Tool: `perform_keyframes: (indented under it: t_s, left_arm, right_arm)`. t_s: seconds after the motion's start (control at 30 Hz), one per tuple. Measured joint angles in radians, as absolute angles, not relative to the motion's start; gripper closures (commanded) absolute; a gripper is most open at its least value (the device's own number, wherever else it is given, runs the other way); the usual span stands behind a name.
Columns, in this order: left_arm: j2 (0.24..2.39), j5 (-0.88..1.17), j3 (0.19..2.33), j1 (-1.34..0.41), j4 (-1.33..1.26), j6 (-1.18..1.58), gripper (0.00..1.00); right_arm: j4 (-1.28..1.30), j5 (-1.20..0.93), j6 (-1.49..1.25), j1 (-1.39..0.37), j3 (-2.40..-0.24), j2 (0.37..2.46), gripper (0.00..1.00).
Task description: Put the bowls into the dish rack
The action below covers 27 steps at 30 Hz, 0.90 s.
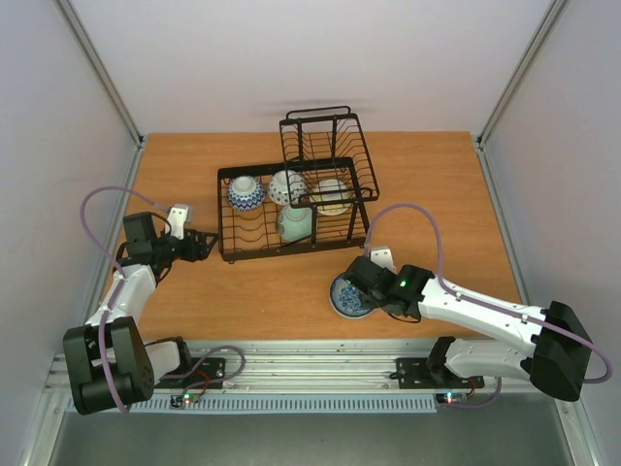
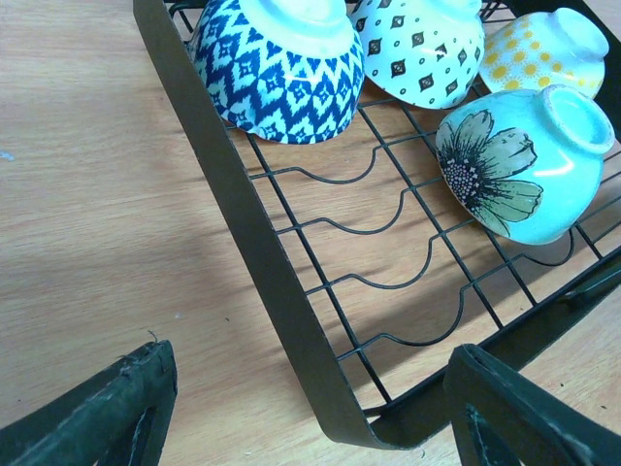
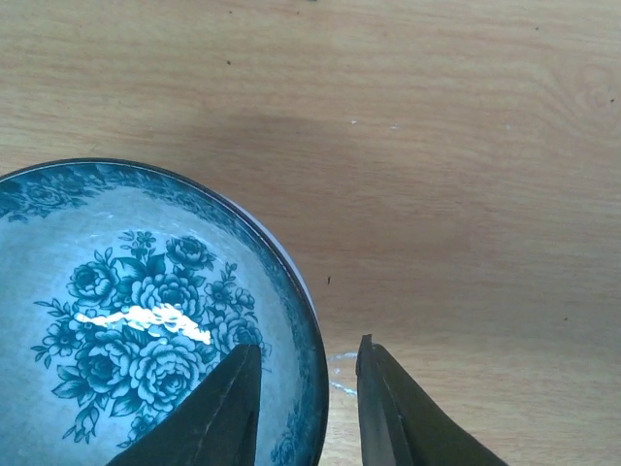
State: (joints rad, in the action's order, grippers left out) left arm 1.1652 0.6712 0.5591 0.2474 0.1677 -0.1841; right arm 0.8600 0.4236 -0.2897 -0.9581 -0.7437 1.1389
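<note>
Between the right hand's [image 3: 307,351] fingers, one inside and one outside: the rim of a blue floral bowl [image 3: 146,320], upright on the table [image 3: 466,146]; clamped or merely straddling, cannot tell. Open wood from there up to the dish rack [image 2: 247,214]. Left hand [image 2: 312,351] wide apart, holding nothing, just off the rack's near corner. In the lower basket, four tipped with feet showing: blue-and-white zigzag bowl [image 2: 281,68], white diamond-print bowl [image 2: 422,49], yellow-dotted bowl [image 2: 543,49], teal flower bowl [image 2: 524,160]. Five bowls in all, one rack. Free wire slots in the basket's near half; open wood beside its left rim
</note>
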Motion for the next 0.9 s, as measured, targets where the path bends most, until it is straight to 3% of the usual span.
perform_keyframes:
  t_s: [0.27,0.6,0.9]
  left_arm:
    - [1.167,0.675,0.559,0.247,0.168,-0.188,0.24]
    - [1.172,0.677,0.559,0.247,0.168,-0.188,0.23]
    - [1.172,0.677,0.559,0.247,0.169,-0.188,0.23]
  right_arm:
    - [0.831,0.403,-0.297,-0.958,-0.728,1.158,0.8]
    - [0.834,0.402,-0.301,-0.958,-0.727,1.172,0.98]
    - [0.878,0.409,-0.299,-0.964,-0.76,1.103,0.99]
